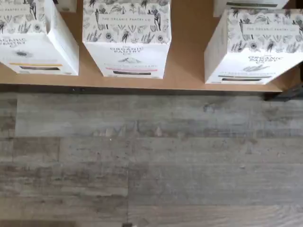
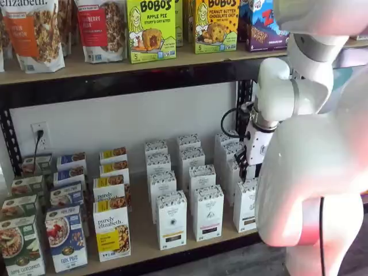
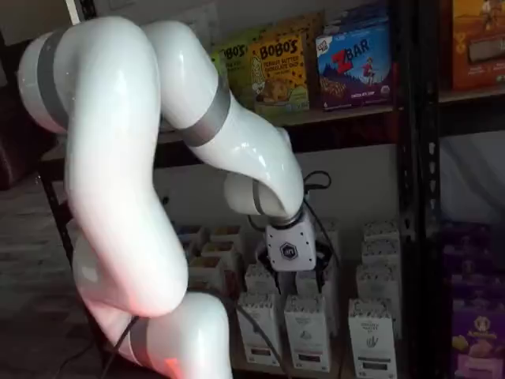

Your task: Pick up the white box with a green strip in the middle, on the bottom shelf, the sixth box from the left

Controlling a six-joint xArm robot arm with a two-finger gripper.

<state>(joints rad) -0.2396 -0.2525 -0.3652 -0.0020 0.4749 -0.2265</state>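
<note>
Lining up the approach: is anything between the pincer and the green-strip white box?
Nothing visible does. The white box stands at the shelf front edge, apart from its neighbour; the pincer hangs in front of the shelf.

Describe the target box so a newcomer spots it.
Find the bottom shelf, a tan board. Its front row ends in three white Organic Pantry cartons; the white box is farthest from the purely elizabeth boxes. Its front strip is greenish, the others' pink and yellow.
</note>
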